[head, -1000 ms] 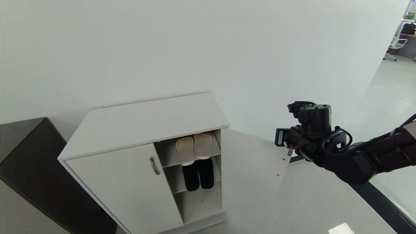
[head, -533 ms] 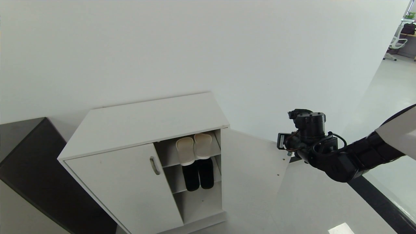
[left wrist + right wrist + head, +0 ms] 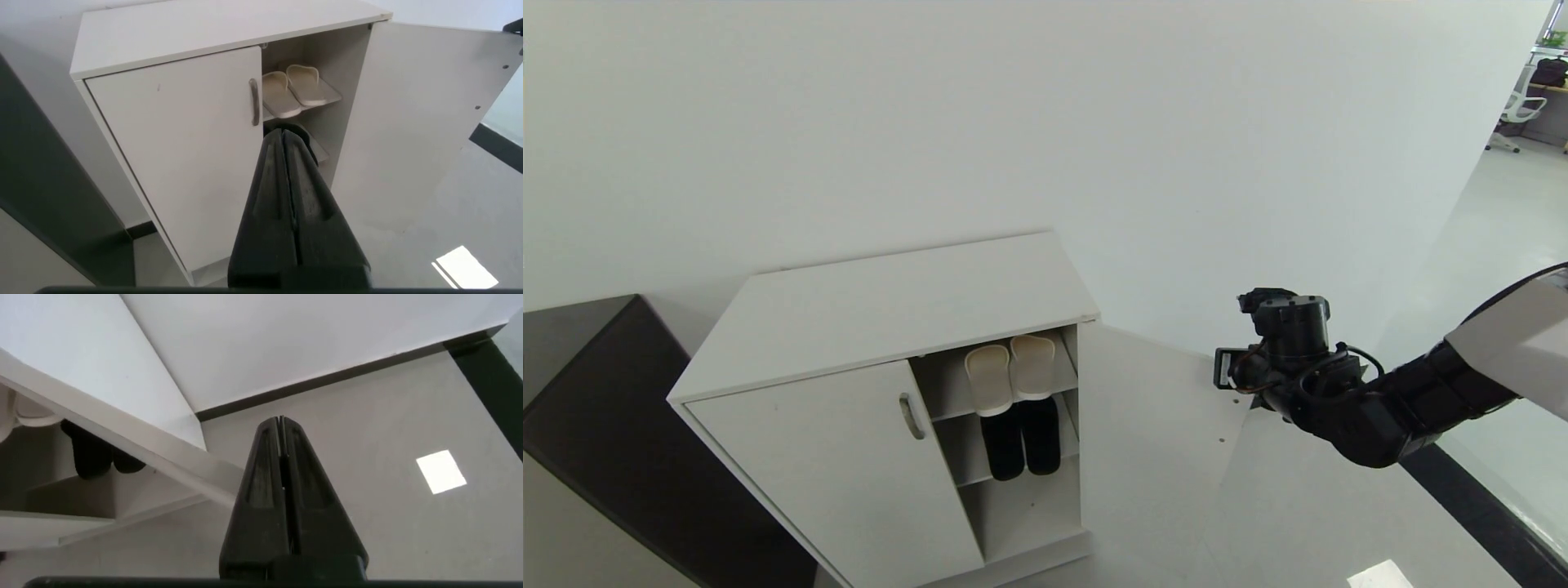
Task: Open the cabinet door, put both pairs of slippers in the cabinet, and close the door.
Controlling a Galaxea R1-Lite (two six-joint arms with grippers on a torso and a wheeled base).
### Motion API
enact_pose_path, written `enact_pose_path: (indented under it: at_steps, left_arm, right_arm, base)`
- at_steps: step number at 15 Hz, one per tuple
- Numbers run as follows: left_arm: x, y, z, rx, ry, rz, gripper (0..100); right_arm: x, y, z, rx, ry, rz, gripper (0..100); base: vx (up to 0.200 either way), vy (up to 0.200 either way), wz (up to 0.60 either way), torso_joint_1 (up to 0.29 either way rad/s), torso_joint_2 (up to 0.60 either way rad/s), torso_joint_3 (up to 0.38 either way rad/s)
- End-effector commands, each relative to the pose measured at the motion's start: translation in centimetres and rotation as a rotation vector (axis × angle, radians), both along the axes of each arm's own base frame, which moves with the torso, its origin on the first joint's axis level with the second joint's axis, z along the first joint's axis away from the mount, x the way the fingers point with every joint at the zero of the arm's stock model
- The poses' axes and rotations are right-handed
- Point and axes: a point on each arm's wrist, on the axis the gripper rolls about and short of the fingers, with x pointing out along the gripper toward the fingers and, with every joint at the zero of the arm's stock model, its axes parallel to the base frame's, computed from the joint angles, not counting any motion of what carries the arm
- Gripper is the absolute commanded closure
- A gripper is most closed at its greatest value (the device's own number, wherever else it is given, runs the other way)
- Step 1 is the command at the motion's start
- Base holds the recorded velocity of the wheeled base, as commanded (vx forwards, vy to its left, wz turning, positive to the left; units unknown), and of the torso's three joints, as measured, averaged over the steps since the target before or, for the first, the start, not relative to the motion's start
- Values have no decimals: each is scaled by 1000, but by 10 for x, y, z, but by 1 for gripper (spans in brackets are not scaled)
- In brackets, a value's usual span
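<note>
Closing the door (image 3: 1160,408) is my step in hand: slippers (image 3: 990,380) shelved, right gripper (image 3: 282,429), jaws pressed together, must push its free edge inward

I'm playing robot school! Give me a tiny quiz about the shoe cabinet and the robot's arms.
1. True or false: the black slippers sit on a shelf above the white slippers.
2. Which door of the cabinet stands open? A) the left one B) the one beside the right end effector C) both
3. Fill in: the left end effector is ___ (open or shut), with nothing in it.

Key: 1 false; 2 B; 3 shut.
</note>
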Motion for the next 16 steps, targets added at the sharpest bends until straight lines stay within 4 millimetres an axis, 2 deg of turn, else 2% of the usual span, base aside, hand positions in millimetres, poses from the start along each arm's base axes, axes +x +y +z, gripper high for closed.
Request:
enact_pose_path:
  at_steps: [1,5,8,10,12,16]
  left_arm:
    - [0,0,0,0,0,0,100]
    - [0,0,0,0,0,0,100]
    - [0,0,0,0,0,0,100]
    - [0,0,0,0,0,0,100]
    - [0,0,0,0,0,0,100]
    - [0,0,0,0,0,-1,100]
  right_arm:
    - [-7,6,1,-4,4,21,100]
    - [-43,34,17,2,-14,128,100]
    - [-58,36,30,11,-38,155,100]
    - [-59,35,31,15,-42,159,100]
    - [-57,36,25,6,-27,158,100]
    - [-49,41,-5,-38,44,157,100]
  base:
    - [0,0,0,0,0,0]
    - [0,0,0,0,0,0]
    - [0,0,0,0,0,0]
    - [0,0,0,0,0,0]
    - [0,0,0,0,0,0]
    - [0,0,0,0,0,0]
